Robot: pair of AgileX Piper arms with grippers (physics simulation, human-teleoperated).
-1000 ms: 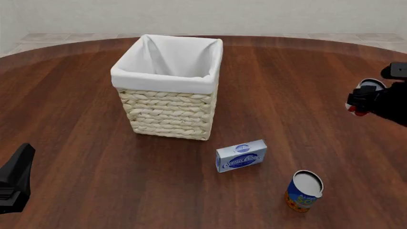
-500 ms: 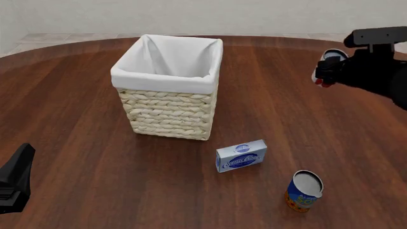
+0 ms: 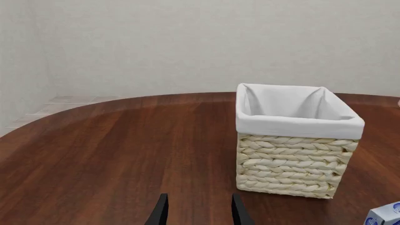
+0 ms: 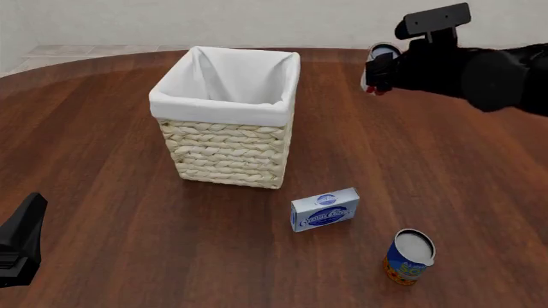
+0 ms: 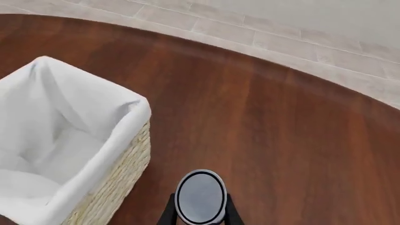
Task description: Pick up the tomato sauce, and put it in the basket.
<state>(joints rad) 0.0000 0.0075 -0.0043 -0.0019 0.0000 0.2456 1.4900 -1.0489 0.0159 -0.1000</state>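
The right gripper (image 4: 383, 69) pinches the tomato sauce (image 4: 378, 67) aloft, right of the basket (image 4: 224, 157), for dropping in; the left gripper's (image 3: 196, 212) fingers idle spread

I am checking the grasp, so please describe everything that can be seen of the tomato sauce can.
The tomato sauce is a small round can with a silvery-white top inside a dark rim; a bit of red label shows in the front view. It is held off the table between the fingers of the right gripper, which press on its two sides. It hangs in the air to the right of the basket, not yet over the opening. Nothing else touches it.
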